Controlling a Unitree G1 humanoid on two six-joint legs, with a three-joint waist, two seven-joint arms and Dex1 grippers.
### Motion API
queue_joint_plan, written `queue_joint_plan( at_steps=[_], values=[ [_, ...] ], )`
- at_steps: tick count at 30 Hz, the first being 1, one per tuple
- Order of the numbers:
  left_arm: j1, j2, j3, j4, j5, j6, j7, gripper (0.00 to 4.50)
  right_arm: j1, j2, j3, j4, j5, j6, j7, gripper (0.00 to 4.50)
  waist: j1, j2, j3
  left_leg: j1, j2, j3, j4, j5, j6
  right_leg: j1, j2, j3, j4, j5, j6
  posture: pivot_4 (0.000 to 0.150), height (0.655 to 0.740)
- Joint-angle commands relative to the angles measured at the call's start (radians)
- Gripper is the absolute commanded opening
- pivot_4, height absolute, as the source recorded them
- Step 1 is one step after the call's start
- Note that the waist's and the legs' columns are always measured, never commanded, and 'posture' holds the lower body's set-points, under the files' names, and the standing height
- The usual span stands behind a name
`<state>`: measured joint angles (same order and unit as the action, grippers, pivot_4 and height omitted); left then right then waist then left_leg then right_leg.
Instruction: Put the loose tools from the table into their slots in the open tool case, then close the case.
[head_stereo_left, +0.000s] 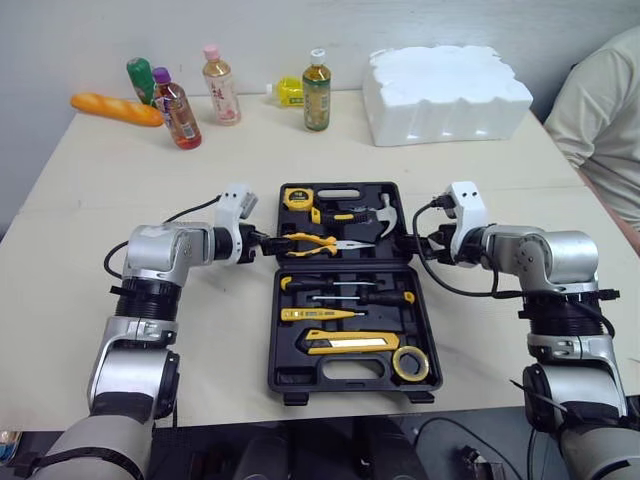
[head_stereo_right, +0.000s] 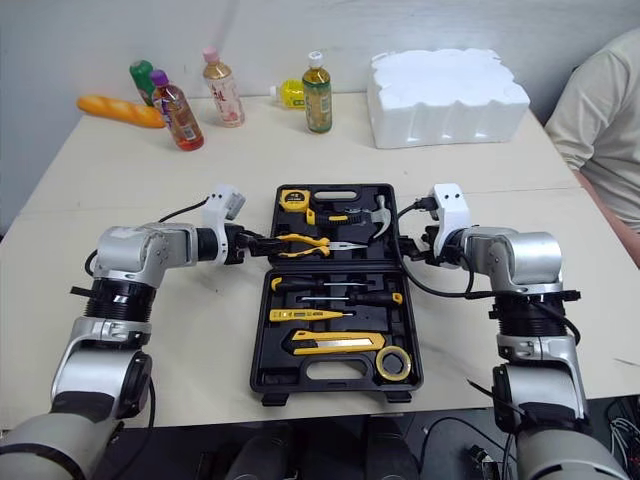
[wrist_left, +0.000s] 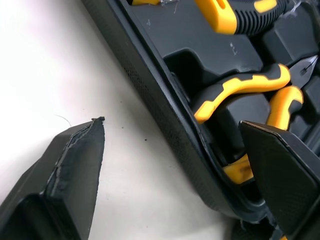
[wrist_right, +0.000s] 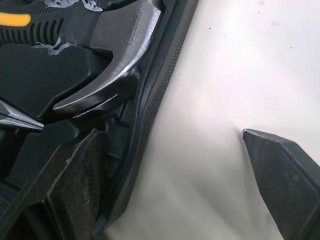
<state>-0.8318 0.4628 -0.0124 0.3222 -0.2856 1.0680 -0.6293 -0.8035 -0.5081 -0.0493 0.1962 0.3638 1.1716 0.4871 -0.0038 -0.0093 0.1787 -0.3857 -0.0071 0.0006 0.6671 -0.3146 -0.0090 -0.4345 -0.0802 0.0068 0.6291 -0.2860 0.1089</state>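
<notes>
- Left gripper (head_stereo_left: 268, 241) is spread wide and holds nothing. It straddles the case (head_stereo_left: 274, 340) wall, and one finger seems to touch the pliers (wrist_left: 240, 87) handles just inside.
- Right gripper (head_stereo_left: 425, 245) gapes too, empty, astride the opposite wall, with the hammer (wrist_right: 117, 60) head just beyond its inner finger.
- The case lies open between the two.

No legible txt anywhere. Stamped mark on dark steel claw hammer head (wrist_right: 120, 55): too blurred to read. Printed labels on plastic drink bottles (head_stereo_left: 317, 98): too small to read.
</notes>
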Motion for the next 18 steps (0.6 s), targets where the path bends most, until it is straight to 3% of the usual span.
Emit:
queue_joint_plan(
  at_steps=[1, 4, 7, 8, 18],
  values=[
    [0.058, 0.01, -0.073, -0.01, 0.034, 0.035, 0.011, 2.63, -0.01, 0.0, 0.012, -0.008, -0.012, -0.02, 0.002, 3.26, 0.0, 0.0, -0.001, 0.001, 0.0, 0.0, 0.0, 0.0, 0.0, 0.001, 0.0, 0.0, 0.0, 0.0, 0.0, 0.15, 0.7383],
    [0.056, -0.003, -0.055, -0.008, 0.03, 0.039, 0.034, 1.34, 0.007, -0.009, 0.033, -0.029, -0.014, -0.025, 0.015, 1.79, 0.0, 0.0, -0.002, 0.004, 0.0, 0.0, -0.001, 0.0, 0.0, 0.005, 0.0, 0.0, -0.001, 0.0, 0.0, 0.15, 0.7383],
    [0.059, -0.01, -0.06, -0.014, 0.022, 0.045, 0.036, 0.57, 0.014, -0.011, 0.04, -0.037, -0.016, -0.025, 0.017, 0.15, 0.0, -0.001, -0.004, 0.011, 0.0, 0.0, -0.003, -0.001, 0.001, 0.011, 0.0, 0.0, -0.002, 0.0, 0.0, 0.15, 0.7383],
    [0.063, -0.018, -0.061, -0.019, 0.016, 0.056, 0.035, 0.52, 0.018, -0.014, 0.048, -0.041, -0.02, -0.028, 0.018, 0.0, 0.0, 0.0, -0.004, 0.013, 0.0, 0.0, -0.003, -0.001, 0.001, 0.013, 0.0, 0.0, -0.002, 0.0, 0.0, 0.15, 0.7383],
    [0.061, -0.075, -0.039, -0.052, -0.008, 0.042, 0.047, 0.31, 0.019, -0.012, 0.068, -0.062, -0.031, -0.057, 0.026, 0.0, 0.003, 0.0, -0.006, 0.018, 0.0, -0.002, -0.003, -0.003, 0.004, 0.021, -0.002, -0.001, -0.007, 0.0, 0.0, 0.15, 0.7383]
  ],
)
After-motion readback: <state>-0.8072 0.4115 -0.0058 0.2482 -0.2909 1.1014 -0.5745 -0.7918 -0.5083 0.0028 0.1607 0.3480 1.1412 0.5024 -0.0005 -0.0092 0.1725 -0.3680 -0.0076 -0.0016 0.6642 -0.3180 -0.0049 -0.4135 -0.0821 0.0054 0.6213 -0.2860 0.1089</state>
